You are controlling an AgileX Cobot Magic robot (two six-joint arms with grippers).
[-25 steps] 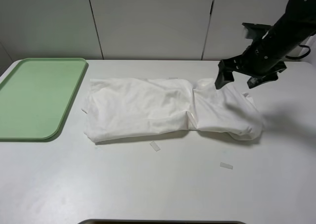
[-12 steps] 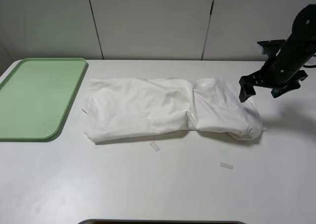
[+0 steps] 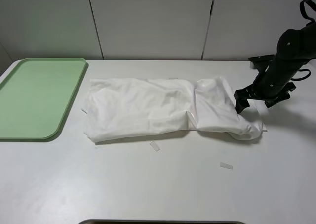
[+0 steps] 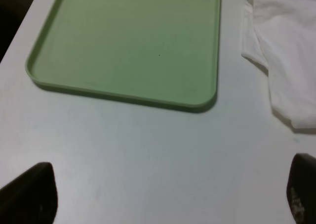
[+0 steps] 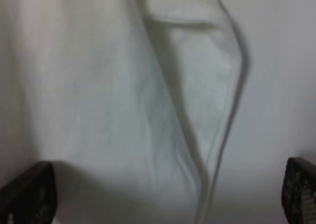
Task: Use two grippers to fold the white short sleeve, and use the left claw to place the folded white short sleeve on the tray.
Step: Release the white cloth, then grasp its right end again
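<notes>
Pale green rectangular plastic tray (image 3: 29,100) at nine o'clock, black left gripper (image 4: 165,197) spread empty near it; part-folded white cotton short sleeve (image 3: 148,108) at centre, long axis nine-to-three; black right gripper (image 3: 256,103), jaws wide and empty, at its three-o'clock end, the nearer arm.
</notes>
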